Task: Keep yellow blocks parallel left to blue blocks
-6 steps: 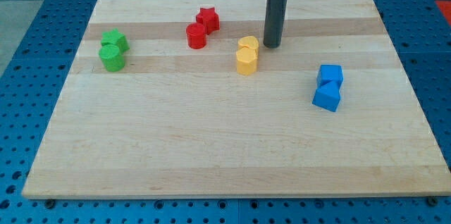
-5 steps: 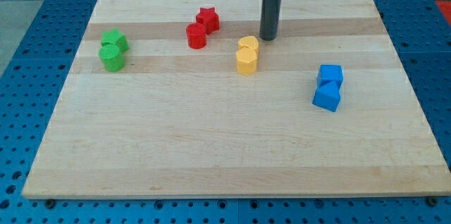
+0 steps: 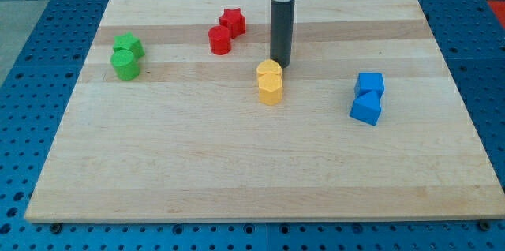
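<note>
Two yellow blocks (image 3: 270, 81) sit together near the board's middle, one just above the other. My tip (image 3: 280, 63) stands right at the upper right edge of the upper yellow block, touching or nearly touching it. Two blue blocks (image 3: 368, 98) sit together at the view's right, a cube above and an angular block below it, slightly lower than the yellow pair.
A red star (image 3: 233, 21) and a red cylinder (image 3: 219, 40) sit at the top centre-left. Two green blocks (image 3: 125, 56) sit together at the view's left. The wooden board (image 3: 252, 180) lies on a blue perforated table.
My tip moved left and down the view, behind the yellow pair. The yellow blocks shifted down and slightly left.
</note>
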Controlling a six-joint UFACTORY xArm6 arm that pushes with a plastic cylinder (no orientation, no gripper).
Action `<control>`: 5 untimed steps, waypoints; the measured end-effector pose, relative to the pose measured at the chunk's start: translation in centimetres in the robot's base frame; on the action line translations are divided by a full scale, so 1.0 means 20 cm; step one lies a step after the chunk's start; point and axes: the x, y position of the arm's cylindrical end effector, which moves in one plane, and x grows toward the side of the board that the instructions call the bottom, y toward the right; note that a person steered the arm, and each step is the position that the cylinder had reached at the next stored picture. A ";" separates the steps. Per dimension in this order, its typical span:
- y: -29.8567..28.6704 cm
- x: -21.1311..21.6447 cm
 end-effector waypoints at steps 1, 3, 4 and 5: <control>0.00 -0.11; 0.00 -0.11; 0.00 0.03; 0.00 0.12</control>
